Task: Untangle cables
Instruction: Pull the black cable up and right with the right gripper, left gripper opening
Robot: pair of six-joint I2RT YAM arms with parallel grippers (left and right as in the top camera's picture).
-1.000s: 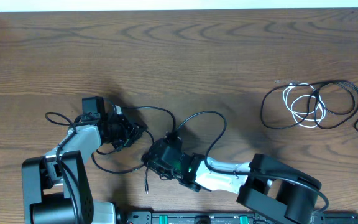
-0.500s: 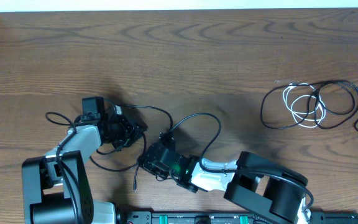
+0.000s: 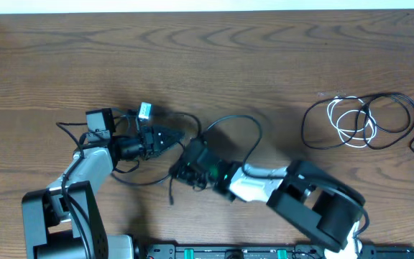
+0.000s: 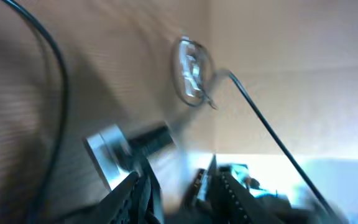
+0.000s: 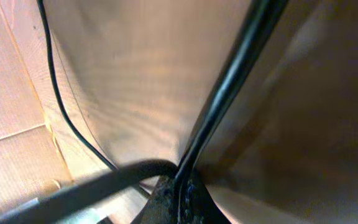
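Overhead, the two arms meet low and left of centre on the wooden table (image 3: 264, 57). The right gripper (image 3: 185, 167) pinches a black cable (image 3: 254, 140), which loops left around the left gripper. One loose end (image 3: 171, 198) of it hangs just below the gripper. The right wrist view confirms the right gripper (image 5: 179, 193) is clamped on the black cable (image 5: 229, 81). The left gripper (image 3: 165, 137) points right, just beside the right one. Its wrist view is blurred, but its jaws are part open. A bundle of cables (image 3: 365, 119), black cords and one white, lies well apart at the right edge.
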